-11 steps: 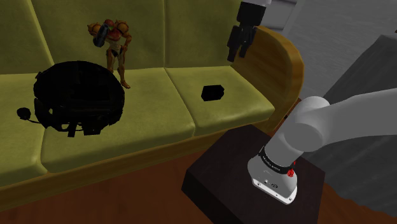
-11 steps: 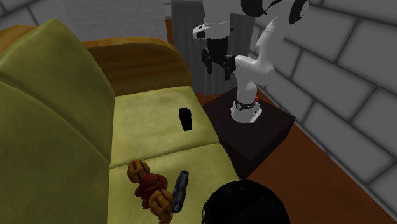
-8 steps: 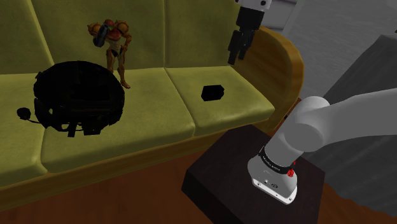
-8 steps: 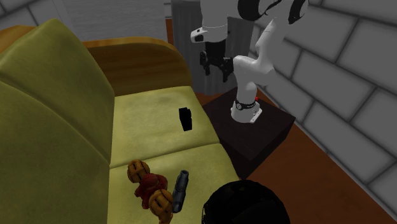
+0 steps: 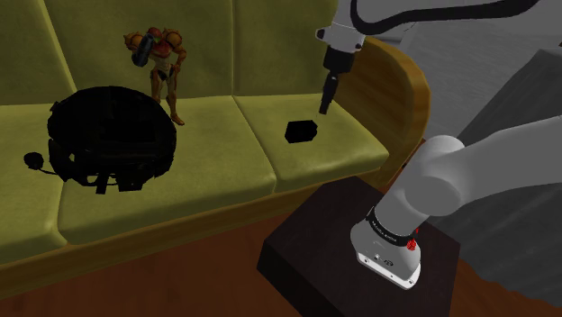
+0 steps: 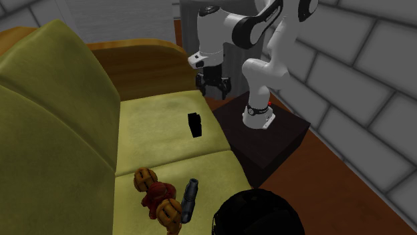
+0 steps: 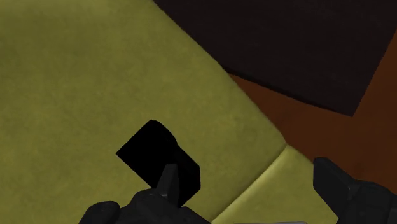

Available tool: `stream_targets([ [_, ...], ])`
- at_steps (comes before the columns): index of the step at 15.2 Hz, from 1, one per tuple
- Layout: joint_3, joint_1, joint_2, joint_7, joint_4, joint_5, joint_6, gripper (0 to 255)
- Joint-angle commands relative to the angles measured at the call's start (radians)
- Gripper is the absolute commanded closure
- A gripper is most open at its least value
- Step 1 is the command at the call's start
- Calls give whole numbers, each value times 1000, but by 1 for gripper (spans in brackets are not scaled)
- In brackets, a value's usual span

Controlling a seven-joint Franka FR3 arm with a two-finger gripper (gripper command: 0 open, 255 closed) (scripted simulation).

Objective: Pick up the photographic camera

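The photographic camera (image 5: 301,131) is a small black box lying on the sofa's right-hand olive cushion (image 5: 315,162); it is also seen in the second exterior view (image 6: 194,124). My black gripper (image 5: 324,106) hangs a little above the camera, pointing down, toward the armrest side (image 6: 212,85). In the wrist view the camera (image 7: 159,156) lies just ahead of one finger (image 7: 168,181), and the other finger (image 7: 331,178) stands well apart. The gripper (image 7: 248,184) is open and holds nothing.
An orange action figure (image 5: 162,67) stands against the sofa back, with a big black rounded object (image 5: 108,140) on the left cushion. The wooden armrest (image 5: 401,90) curves beside the gripper. The dark stand (image 5: 315,261) sits on the brown floor by the sofa.
The gripper has come down and shifted toward the shoulder view's left, from high above the armrest to above and to the side of the camera. The camera has not moved.
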State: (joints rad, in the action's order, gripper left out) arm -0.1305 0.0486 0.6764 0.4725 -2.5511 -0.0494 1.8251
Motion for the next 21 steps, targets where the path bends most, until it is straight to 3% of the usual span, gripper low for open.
stream_targets([
  [1,-42,10,-40,106,-28,-31,77,0],
  [10,-207,83,-335,547,-48,-85,429,0],
  [20,-227,93,-425,573,-91,-69,561,0],
  [21,-227,93,-427,574,-90,-68,563,255],
])
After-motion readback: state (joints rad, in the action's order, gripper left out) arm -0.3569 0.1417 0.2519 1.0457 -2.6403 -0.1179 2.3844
